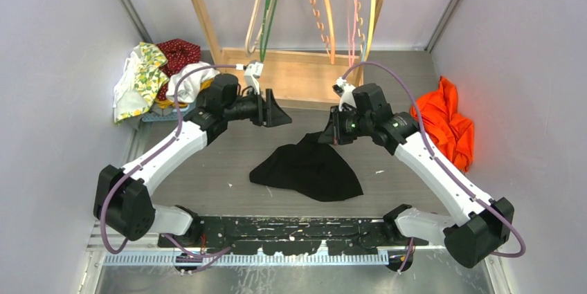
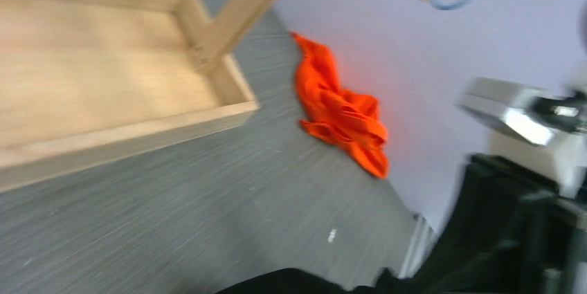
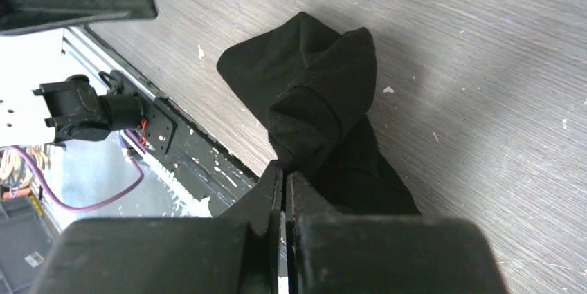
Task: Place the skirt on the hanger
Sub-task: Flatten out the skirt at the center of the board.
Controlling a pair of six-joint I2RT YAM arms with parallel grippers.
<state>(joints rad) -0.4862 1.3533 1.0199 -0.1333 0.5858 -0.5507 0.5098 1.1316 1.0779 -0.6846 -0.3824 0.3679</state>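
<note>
Two black fingers (image 3: 263, 200) of the right gripper (image 3: 284, 167) are pressed flat together, pinching a fold of the black skirt (image 3: 325, 107) at their very tips. Just past those tips the cloth bunches into a thick rolled lump. From there it hangs down to the grey table (image 1: 228, 162). From above, one corner of the skirt is lifted to this gripper, while the rest lies spread on the table below it, reaching towards the arm bases.

Facing it from the other side, the left gripper (image 1: 278, 109) hovers above the table with its jaws apart and nothing between them. It is clear of the skirt, whose nearest edge lies below and ahead of it. The left wrist camera is blurred and does not show its own fingers.

Just beyond both grippers, on the far side, sits the wooden base (image 1: 304, 76) of a rack. Several hangers (image 1: 324, 17) dangle from the rack above it, among them a green one (image 1: 266, 10). An orange cloth (image 1: 446, 124) lies crumpled well off to the right gripper's outer side, against the wall. A pile of patterned clothes (image 1: 156, 72) lies behind the left gripper, past its wrist.
</note>
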